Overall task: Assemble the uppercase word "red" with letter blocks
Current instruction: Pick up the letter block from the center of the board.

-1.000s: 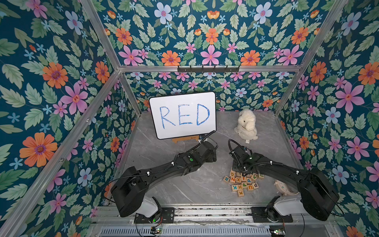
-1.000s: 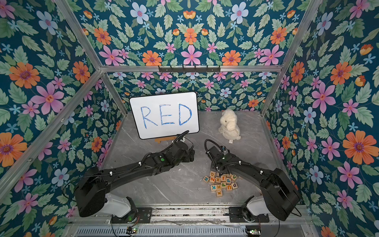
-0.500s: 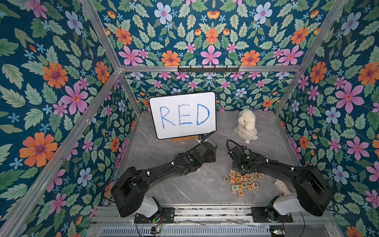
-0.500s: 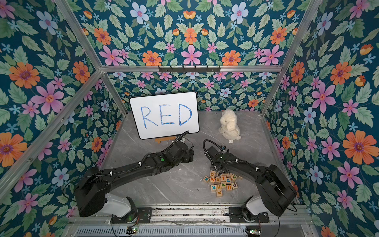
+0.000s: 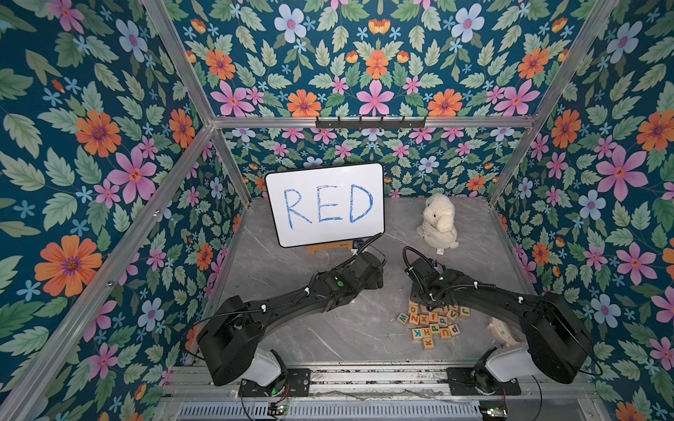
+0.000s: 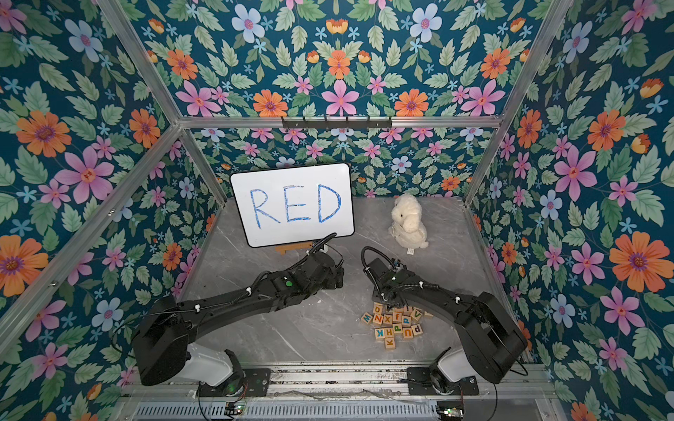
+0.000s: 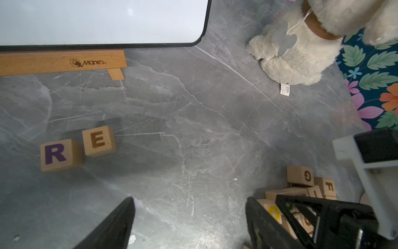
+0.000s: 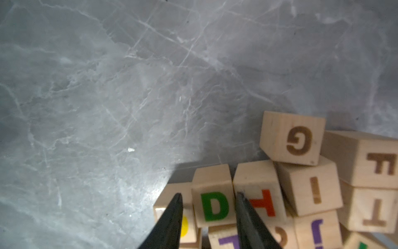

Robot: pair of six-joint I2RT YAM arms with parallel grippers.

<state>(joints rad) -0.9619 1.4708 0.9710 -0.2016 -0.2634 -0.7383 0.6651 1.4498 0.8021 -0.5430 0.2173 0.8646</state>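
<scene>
The right gripper (image 8: 209, 194) had its fingers part open around the green D block (image 8: 215, 207). That block sat in the pile of blocks (image 5: 434, 322), tight against a red T block (image 8: 261, 202) and a yellow-lettered block (image 8: 166, 199), with a G block (image 8: 293, 139) just beyond. The left gripper (image 7: 189, 199) hung with fingers apart over the grey table (image 7: 193, 129). The R block (image 7: 61, 155) and E block (image 7: 99, 141) stood side by side near the whiteboard (image 5: 324, 204), well apart from the plush toy (image 5: 439, 220).
</scene>
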